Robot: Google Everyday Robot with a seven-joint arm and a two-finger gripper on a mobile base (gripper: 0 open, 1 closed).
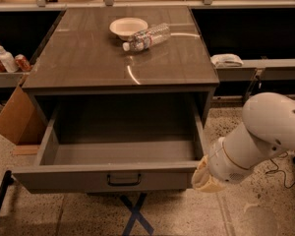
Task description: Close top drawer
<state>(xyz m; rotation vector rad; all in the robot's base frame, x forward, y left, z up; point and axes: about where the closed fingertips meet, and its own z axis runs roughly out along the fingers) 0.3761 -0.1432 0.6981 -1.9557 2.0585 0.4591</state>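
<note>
The top drawer (103,180) is pulled far out of the grey cabinet (123,77). It is wide, deep and empty inside, with a small black bar handle (123,180) at the centre of its flat front. My white arm (265,136) comes in from the right. The gripper (201,178) sits at the drawer's front right corner, low beside the drawer front. Its fingers are tan and shut, at the end of the white wrist.
A white bowl (128,27) and a lying plastic bottle (147,37) rest on the cabinet top. A cardboard box (17,119) leans at the left. Bottles and cans (7,60) stand on a left shelf. A white cloth (227,60) lies on the right shelf. Blue tape (135,215) marks the floor.
</note>
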